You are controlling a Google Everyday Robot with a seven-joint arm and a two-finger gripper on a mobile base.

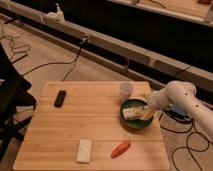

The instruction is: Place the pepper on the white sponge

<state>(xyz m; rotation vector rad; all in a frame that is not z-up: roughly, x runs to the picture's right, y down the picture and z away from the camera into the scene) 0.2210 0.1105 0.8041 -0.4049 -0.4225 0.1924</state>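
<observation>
The pepper (120,148) lay flat on the wooden table (100,120) near its front edge, slanted, with one end toward the front left and the other toward the back right. Nothing touched it, so I judged the task not yet begun. The white sponge (84,150) lay just to its left, flat, with a bare strip of wood between the two, which I read as a short carry once the pepper was lifted. Further back and to the right a green bowl (131,124) held a whitish block (132,112), with a pale cup (126,90) just behind it. The gripper (146,108) hung over the bowl's right side, on the arm reaching in from the right, its jaws apart and holding nothing I could make out, well away from the pepper. I judged it would need to come forward and left. A black remote (60,98) sat far left, out of the way. The pepper itself looked small, orange-red and tapered like a carrot, about as long as the sponge
</observation>
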